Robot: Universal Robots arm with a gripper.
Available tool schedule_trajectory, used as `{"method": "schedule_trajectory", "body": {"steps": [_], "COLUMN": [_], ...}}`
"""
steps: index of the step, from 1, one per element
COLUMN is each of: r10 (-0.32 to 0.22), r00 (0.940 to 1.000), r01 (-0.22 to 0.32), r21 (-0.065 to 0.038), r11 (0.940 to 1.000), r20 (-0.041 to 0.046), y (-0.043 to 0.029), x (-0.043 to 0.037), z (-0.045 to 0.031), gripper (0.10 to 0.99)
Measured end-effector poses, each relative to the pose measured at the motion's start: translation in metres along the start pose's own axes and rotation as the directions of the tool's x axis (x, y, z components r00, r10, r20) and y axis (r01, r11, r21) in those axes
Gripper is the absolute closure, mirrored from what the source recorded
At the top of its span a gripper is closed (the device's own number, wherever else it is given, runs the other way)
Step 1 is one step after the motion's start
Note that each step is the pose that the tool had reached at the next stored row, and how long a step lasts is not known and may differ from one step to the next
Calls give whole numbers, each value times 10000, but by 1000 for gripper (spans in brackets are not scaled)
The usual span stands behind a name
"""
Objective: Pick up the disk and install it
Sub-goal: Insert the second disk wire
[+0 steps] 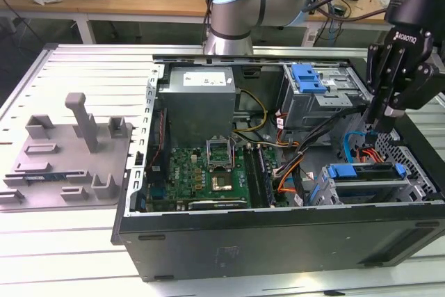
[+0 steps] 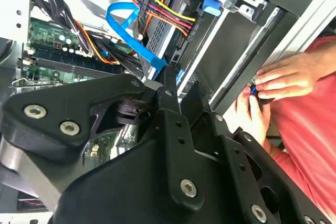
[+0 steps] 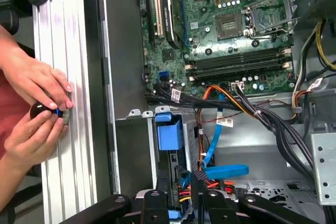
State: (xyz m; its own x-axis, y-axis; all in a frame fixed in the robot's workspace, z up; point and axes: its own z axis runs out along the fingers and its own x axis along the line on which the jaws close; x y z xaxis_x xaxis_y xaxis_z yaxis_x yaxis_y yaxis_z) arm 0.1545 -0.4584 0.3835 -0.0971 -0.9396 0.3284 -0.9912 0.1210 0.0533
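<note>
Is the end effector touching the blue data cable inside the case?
Cannot tell. In the second wrist view the end effector overlaps the blue data cable, but whether they meet or one merely passes in front is unclear.

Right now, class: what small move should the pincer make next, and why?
Probably a slow, straight lift. The pincer hangs low among the cables, right by the blue cable; the disk looks seated in its bay, and a person's hands are close beside the case.

arm: elbow high, wrist angled down | gripper: pointing down, fingers partly open | person's hands: touching each other
</note>
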Motion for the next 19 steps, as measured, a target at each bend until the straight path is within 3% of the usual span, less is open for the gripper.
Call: {"method": "schedule_trajectory", "body": {"steps": [3,5,6,18,19], "r10": [47,132,162,183,182], "r00": [9999,9992,9989,9989,9989], "r01": [-47,-130,-159,-178,-177], "r21": [-2,38,76,111,112], "r11": [10000,9999,9998,9998,9998], "r20": [-105,-376,-432,-439,-441], "y": [-4,-6,-6,5,5], "x": [-17,-28,-30,-69,-72], "z": [49,77,84,134,135], "gripper": [773,773,773,784,859]}}
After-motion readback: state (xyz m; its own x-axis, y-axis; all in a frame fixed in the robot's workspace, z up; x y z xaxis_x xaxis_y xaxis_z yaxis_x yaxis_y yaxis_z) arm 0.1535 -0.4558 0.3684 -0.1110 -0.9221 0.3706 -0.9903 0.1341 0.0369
